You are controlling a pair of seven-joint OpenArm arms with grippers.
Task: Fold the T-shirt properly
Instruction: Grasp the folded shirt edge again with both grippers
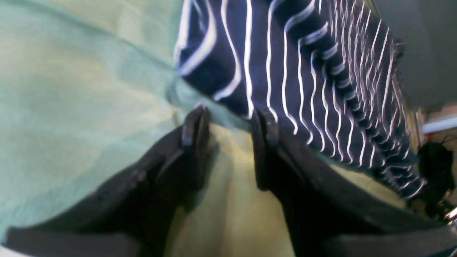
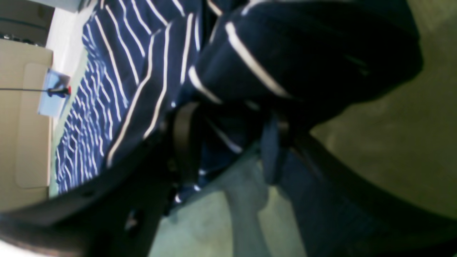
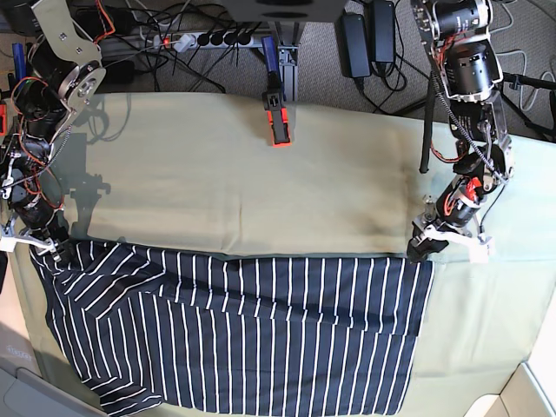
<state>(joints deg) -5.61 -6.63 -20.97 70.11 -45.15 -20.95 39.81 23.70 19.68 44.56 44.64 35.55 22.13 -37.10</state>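
The T-shirt lies spread across the near half of the surface, on the pale green cloth, its upper edge running almost straight between the two arms. The left tool stands with its jaws parted over bare cloth at the shirt's corner, one tip hovering near the striped hem, holding nothing. The right tool sits at the opposite corner with a bunch of shirt between its jaws; I can't tell whether they have closed on it. To my eye the step is taking both top corners for a fold. The left tool should get fabric well between its tips first, then both should lift evenly. The far half is open, apart from a clamp at the back edge.
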